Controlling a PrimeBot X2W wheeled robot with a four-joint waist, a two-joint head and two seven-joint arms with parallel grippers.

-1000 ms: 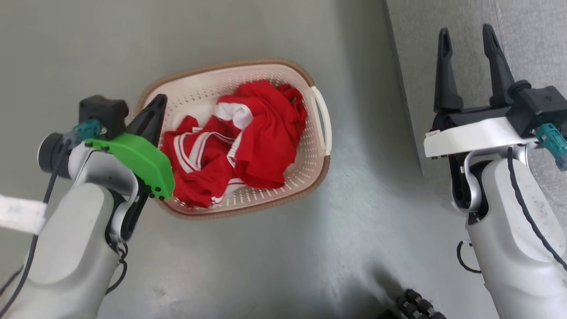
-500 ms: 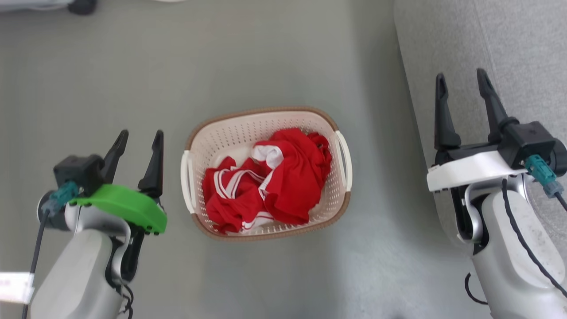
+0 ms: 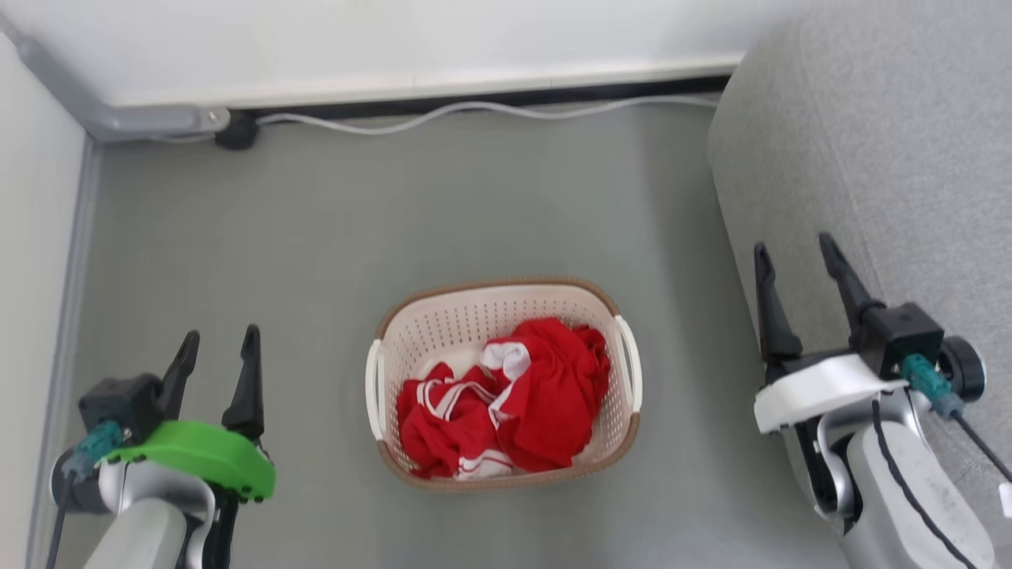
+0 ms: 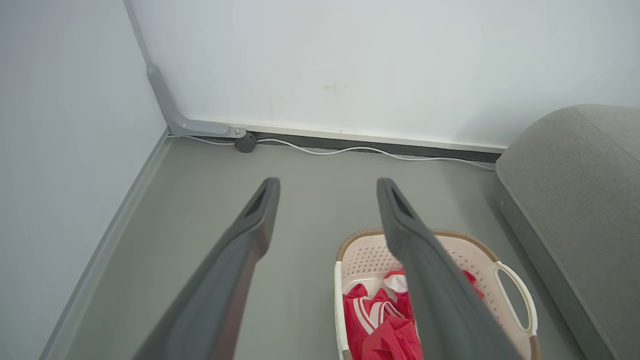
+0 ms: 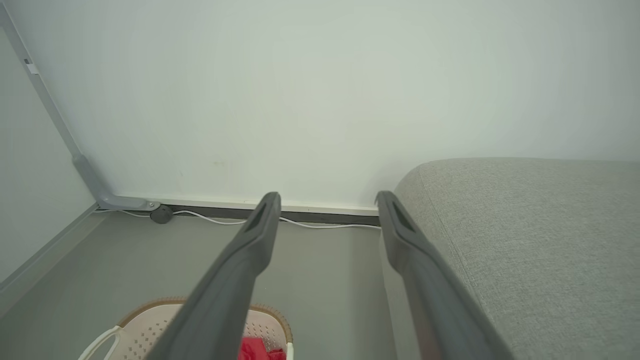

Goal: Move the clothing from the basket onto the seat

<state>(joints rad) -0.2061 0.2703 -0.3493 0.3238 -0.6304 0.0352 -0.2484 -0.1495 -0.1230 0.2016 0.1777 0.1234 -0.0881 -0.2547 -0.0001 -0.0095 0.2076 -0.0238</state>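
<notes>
- Red clothing [image 3: 506, 415], part white-striped: bunched inside the cream perforated basket [image 3: 498, 283].
- Basket: on the grey floor [image 3: 316, 237], near the light-grey seat [image 3: 870, 158] but apart from it.
- Left claw [image 3: 220, 333]: fingers spread, empty, left of the basket.
- Right claw [image 3: 793, 243]: fingers spread, empty, at the seat's edge.

Grey floor [image 3: 316, 237], wht wall [image 3: 395, 39], cable [image 3: 466, 106] along btm.

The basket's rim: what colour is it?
Brown, woven-looking, atop the cream-white basket; the head view shows it best.
</notes>
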